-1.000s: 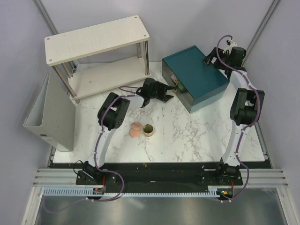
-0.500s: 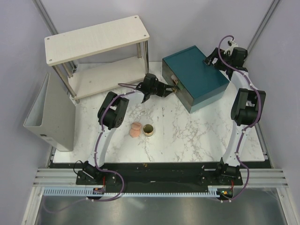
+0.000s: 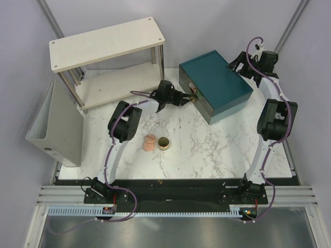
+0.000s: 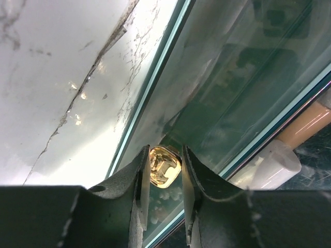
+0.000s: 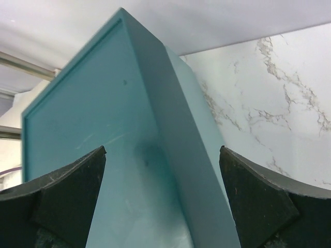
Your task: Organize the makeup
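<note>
A peach-pink sponge (image 3: 149, 143) and a gold-rimmed pot (image 3: 164, 143) sit side by side on the marble table (image 3: 207, 150). My left gripper (image 3: 189, 98) is at the front of the teal box (image 3: 217, 85). In the left wrist view it (image 4: 164, 155) is shut on the box's gold drawer knob (image 4: 165, 166). A peach tube (image 4: 305, 126) with a white end shows through the drawer's clear front. My right gripper (image 3: 235, 65) is open and empty over the box's far right corner (image 5: 150, 129). A green piece is in view.
A two-tier wooden shelf (image 3: 108, 44) stands at the back left. A grey bin (image 3: 54, 129) stands at the table's left edge. The teal box takes up the back right of the table.
My left gripper has closed from open onto the gold knob. My right gripper has drawn back a little to the right from the box top.
</note>
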Action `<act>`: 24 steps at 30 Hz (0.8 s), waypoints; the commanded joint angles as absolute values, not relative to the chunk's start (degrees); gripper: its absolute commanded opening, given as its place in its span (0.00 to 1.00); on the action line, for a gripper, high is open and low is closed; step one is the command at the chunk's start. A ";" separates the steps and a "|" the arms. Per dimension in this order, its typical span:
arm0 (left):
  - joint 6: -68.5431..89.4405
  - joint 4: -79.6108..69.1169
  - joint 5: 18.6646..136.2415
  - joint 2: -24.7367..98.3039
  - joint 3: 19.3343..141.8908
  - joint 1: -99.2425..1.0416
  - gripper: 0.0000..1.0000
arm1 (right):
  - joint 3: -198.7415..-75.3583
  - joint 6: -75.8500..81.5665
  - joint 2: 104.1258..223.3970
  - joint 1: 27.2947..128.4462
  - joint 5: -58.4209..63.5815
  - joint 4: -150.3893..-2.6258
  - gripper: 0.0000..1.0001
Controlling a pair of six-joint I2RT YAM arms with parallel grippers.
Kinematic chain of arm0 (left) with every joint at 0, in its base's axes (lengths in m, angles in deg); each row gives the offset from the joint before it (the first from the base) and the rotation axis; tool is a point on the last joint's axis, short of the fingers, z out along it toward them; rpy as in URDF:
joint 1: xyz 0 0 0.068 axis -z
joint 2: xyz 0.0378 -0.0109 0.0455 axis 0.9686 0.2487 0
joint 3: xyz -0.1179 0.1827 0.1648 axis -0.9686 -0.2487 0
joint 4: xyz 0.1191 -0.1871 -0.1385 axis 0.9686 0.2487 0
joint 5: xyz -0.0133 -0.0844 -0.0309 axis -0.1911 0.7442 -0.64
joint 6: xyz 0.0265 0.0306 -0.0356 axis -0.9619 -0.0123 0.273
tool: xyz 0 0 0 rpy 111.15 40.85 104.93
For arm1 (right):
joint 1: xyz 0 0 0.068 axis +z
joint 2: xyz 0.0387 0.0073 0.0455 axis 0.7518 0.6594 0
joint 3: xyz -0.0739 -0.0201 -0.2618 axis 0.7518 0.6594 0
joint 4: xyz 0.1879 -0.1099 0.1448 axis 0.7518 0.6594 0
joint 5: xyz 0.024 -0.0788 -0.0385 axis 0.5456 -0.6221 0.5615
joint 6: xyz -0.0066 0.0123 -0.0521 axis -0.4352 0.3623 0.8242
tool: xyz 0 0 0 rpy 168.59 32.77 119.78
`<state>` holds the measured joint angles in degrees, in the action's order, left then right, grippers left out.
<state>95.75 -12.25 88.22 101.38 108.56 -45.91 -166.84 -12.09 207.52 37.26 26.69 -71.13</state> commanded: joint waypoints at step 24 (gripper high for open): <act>86.94 -11.24 98.90 100.68 104.95 -37.37 0.19 | -165.04 -16.34 199.75 36.79 31.50 -75.34 0.98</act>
<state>92.34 -16.77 89.70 101.34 106.35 -44.16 -165.68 -15.63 203.39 36.95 29.88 -72.72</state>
